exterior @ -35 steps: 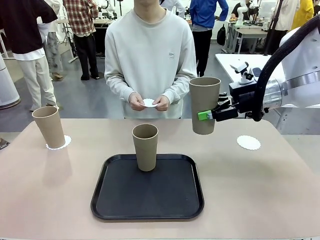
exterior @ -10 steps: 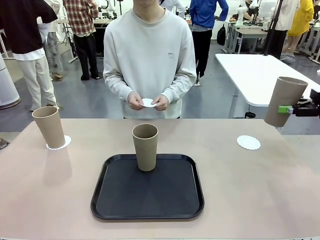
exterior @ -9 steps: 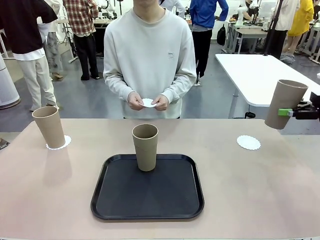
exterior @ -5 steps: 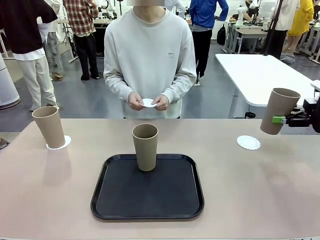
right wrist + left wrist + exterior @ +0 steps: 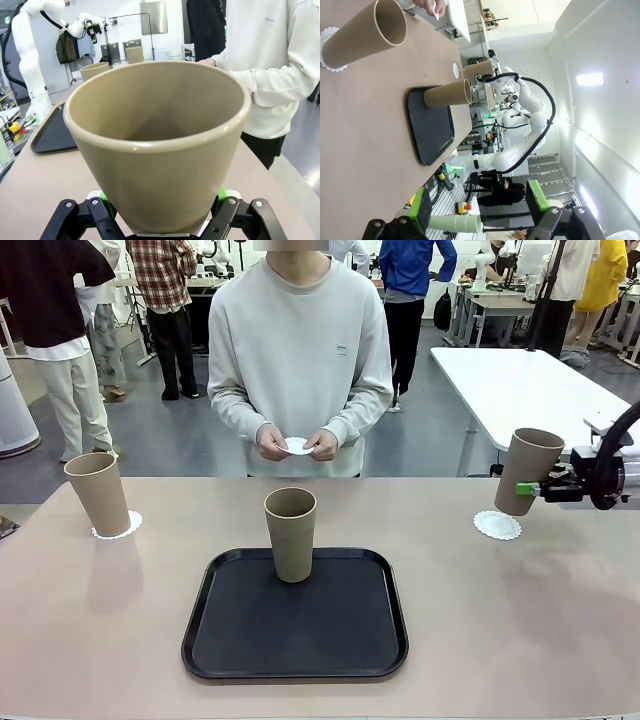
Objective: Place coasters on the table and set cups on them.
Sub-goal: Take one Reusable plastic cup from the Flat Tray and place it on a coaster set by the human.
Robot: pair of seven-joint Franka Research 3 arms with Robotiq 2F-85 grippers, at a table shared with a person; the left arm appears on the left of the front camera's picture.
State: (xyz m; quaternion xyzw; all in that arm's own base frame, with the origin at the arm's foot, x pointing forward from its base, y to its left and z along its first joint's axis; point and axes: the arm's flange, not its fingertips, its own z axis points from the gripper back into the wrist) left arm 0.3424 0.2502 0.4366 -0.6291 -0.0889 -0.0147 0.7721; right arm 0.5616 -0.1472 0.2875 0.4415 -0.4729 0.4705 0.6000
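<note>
Tabletop (image 5: 120,620), tray (image 5: 300,625) central; right claw (image 5: 527,488) clamped on cup (image 5: 524,468) over coaster (image 5: 497,527); left claw (image 5: 480,202) apart

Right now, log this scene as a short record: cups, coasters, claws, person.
left cup: upright on left coaster
middle cup: upright on tray
right cup: tilted, base over right coaster; contact unclear
right claw: shut on right cup
left claw: open, empty
hands: person's, holding third coaster at the far side
</note>
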